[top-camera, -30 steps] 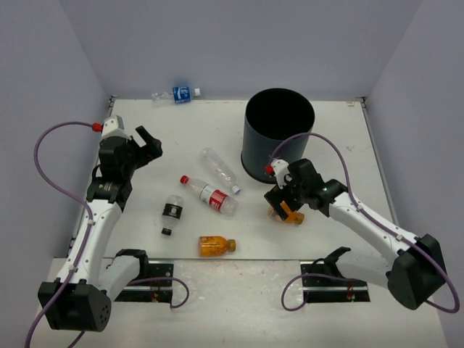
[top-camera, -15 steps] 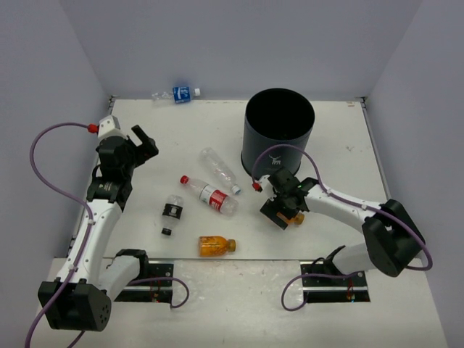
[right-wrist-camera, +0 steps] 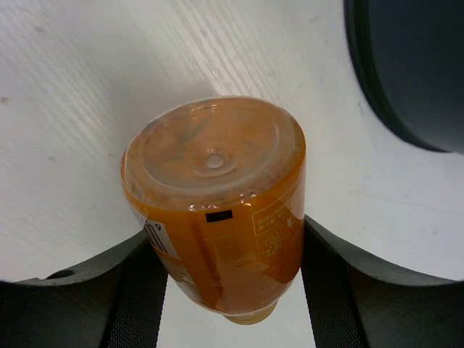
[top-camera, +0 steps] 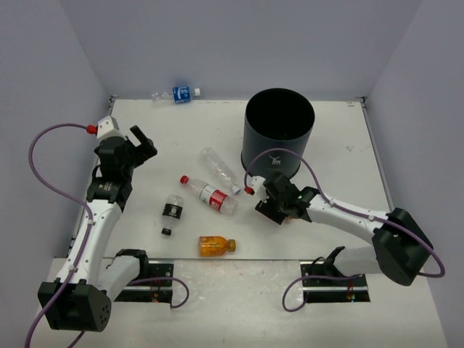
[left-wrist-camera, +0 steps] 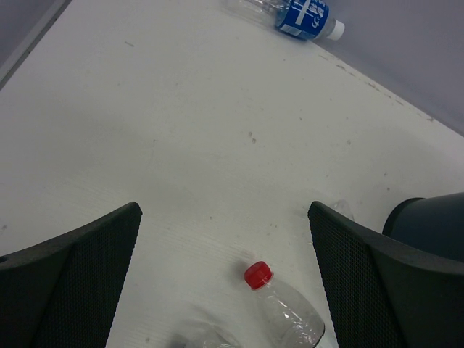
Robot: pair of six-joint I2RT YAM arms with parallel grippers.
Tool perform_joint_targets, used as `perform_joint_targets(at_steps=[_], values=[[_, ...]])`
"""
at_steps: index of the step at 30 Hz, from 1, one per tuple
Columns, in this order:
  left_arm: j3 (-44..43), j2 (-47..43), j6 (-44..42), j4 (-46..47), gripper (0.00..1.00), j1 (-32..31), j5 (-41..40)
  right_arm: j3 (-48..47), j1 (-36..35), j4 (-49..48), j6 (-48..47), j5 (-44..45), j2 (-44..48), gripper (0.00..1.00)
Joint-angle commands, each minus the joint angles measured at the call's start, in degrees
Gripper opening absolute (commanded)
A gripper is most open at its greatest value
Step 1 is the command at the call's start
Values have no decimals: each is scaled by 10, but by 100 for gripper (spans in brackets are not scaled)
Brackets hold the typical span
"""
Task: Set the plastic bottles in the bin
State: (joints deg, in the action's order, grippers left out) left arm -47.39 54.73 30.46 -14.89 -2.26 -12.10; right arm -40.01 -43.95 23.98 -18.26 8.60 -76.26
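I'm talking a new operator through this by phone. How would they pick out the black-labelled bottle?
Start at the tall black bin at the back right of the table, then look left to the bottles lying loose mid-table. The black-labelled bottle is the leftmost of them, left of the red-capped bottle. Only it wears a dark band around its middle.

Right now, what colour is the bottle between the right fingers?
Orange; the bottle shows best in right wrist view.

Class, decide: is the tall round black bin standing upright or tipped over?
Upright: the tall round black bin has its open mouth facing the overhead camera.
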Motion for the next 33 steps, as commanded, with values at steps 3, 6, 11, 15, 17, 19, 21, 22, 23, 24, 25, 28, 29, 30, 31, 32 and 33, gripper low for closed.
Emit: perform_joint_targets(at_steps=[3, 6, 11, 15, 17, 19, 21, 22, 23, 24, 25, 28, 29, 30, 31, 32, 33], values=[[-8, -35, 4, -3, 100, 2, 15, -49, -33, -128, -10, -8, 163, 0], [-6, -43, 11, -3, 100, 2, 39, -58, -33, -243, -2, -28, 231, 0], [-4, -50, 25, -3, 100, 2, 88, -92, -22, -415, 5, 5, 262, 1], [-5, -52, 25, -5, 100, 2, 117, -179, 68, -412, 69, 43, 201, 0], [-2, -54, 26, -7, 100, 2, 118, -213, 125, -401, 137, -12, 168, 0], [-1, -55, 26, -14, 100, 2, 118, -241, 184, -395, 172, -43, 133, 0], [2, -55, 19, -17, 100, 2, 140, -283, 204, -364, 197, -60, 89, 0], [4, -54, 17, -17, 100, 2, 150, -303, 211, -343, 209, -70, 73, 0], [7, -53, 17, -17, 100, 2, 153, -318, 218, -324, 218, -81, 64, 0], [7, -52, 17, -18, 100, 2, 154, -320, 224, -314, 230, -82, 53, 0], [11, -49, 19, -18, 100, 2, 158, -329, 230, -307, 251, -82, 38, 0], [27, -40, 14, -20, 100, 2, 189, -338, 240, -295, 290, -81, 17, 2], [35, -38, 10, -20, 100, 2, 200, -334, 241, -295, 292, -80, 17, 6], [41, -38, 10, -21, 100, 2, 202, -331, 242, -295, 297, -68, 18, 12], [48, -37, 12, -22, 100, 1, 203, -328, 243, -295, 304, -60, 19, 15], [57, -36, 16, -22, 100, 1, 206, -325, 243, -295, 310, -52, 21, 22], [64, -35, 19, -22, 100, 1, 209, -322, 244, -296, 315, -48, 23, 26]])
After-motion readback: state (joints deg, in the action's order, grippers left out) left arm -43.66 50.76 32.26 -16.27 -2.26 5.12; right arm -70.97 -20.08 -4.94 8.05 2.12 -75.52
